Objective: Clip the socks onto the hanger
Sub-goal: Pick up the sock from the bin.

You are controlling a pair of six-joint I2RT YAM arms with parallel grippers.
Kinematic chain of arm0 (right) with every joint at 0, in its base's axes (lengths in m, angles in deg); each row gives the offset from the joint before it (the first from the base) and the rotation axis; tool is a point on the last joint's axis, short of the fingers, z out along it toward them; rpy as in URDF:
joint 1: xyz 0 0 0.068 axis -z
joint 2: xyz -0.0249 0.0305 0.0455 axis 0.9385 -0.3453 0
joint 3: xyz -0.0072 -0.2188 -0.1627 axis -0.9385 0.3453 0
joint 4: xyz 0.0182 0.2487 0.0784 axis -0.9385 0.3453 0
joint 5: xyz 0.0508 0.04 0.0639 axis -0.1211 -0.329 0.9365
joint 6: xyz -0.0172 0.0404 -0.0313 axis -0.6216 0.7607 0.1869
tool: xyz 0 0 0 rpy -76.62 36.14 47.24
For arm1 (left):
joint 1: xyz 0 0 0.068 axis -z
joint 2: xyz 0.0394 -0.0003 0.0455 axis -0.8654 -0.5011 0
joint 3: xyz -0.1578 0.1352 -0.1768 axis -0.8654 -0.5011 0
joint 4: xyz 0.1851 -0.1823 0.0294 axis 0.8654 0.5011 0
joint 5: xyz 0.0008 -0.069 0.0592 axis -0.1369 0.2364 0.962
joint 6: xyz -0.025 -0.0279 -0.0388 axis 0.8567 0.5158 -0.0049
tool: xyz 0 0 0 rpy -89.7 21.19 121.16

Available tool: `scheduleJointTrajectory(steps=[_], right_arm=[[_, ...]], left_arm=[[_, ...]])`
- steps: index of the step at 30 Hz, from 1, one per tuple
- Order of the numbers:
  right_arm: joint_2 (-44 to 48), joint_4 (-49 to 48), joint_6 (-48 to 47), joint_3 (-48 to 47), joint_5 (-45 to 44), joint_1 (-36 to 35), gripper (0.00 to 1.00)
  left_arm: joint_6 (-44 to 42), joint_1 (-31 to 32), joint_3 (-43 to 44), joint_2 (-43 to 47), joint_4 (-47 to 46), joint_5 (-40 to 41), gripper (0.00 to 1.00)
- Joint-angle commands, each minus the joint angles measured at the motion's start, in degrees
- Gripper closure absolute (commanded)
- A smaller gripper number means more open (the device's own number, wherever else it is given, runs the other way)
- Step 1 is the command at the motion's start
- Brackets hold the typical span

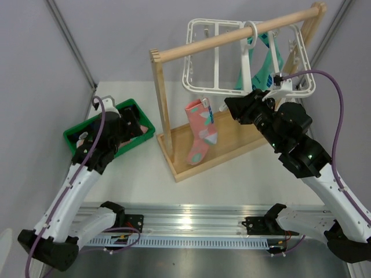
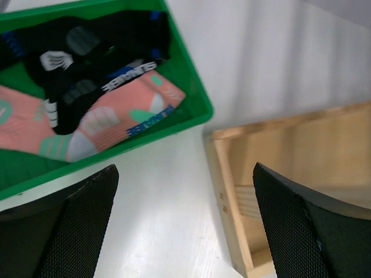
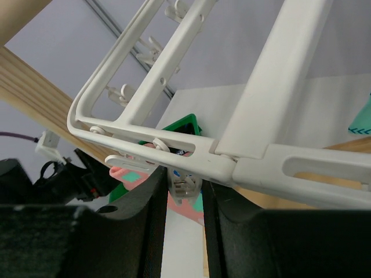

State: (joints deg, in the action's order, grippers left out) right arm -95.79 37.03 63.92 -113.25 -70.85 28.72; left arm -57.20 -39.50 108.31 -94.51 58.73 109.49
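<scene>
One pink sock point(image 1: 200, 131) was already clipped up on the hanger point(image 1: 204, 57), so my read was that fetching the next sock was the step in hand. Over on the other side, the right gripper point(image 3: 184, 202) had its fingers pressed in on a little white clip point(image 3: 183, 184) dangling just under the frame edge straight ahead of it. It looked like it was pinching it, presumably to spring it open, though I couldn't see the clip's mouth. Meanwhile the left gripper point(image 2: 185, 231) was spread wide with nothing in it, hovering over the table point(image 2: 174, 185), with the green bin point(image 2: 200, 104) ahead and to its left. Inside lay a salmon-pink sock point(image 2: 119, 116) nearest the fingers, with black socks point(image 2: 87, 55) beyond it and partly on top of it. I'd have gone forward and left over the bin wall. Then I'd have come down on the pink one's nearest end, where it lay free of the black ones, and grabbed close to the edge so a tab stuck out for the clip. The right side needed to hold steady, since the hanger hung off the wooden rack point(image 1: 232, 40) and any tug would likely swing the target.
</scene>
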Motion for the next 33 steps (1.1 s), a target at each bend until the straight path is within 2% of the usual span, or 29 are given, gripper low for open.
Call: scheduleJointTrajectory(steps=[1, 6, 11, 16, 24, 29, 33], right_arm=[[0.6, -2.1, -1.0, 0.0, 1.1, 0.7, 1.00], [1.4, -1.6, -1.4, 0.2, 2.6, 1.0, 1.00], [2.5, -1.6, -1.5, 0.9, 3.6, 1.2, 1.00], [3.0, -1.9, -1.2, 1.6, 4.8, 1.2, 1.00], [3.2, -1.8, -1.0, 1.4, 5.6, 1.3, 1.00], [3.2, -1.8, -1.0, 1.2, 5.9, 1.3, 1.00], [3.0, -1.7, -1.0, 1.2, 6.2, 1.3, 1.00]], left_arm=[[0.3, -6.6, 1.3, -5.3, -0.5, -2.6, 0.01], [-2.4, -14.8, 4.7, -18.3, -2.4, -8.0, 0.00], [-10.0, -17.1, 11.6, -30.1, -3.0, -13.3, 0.04], [-12.7, -19.0, 18.4, -42.2, 0.2, -16.4, 0.12], [-14.5, -19.8, 26.6, -53.0, 2.4, -15.9, 0.15], [-14.3, -19.8, 28.7, -58.1, 3.3, -14.5, 0.15], [-14.1, -19.8, 31.2, -61.8, 4.2, -14.9, 0.20]])
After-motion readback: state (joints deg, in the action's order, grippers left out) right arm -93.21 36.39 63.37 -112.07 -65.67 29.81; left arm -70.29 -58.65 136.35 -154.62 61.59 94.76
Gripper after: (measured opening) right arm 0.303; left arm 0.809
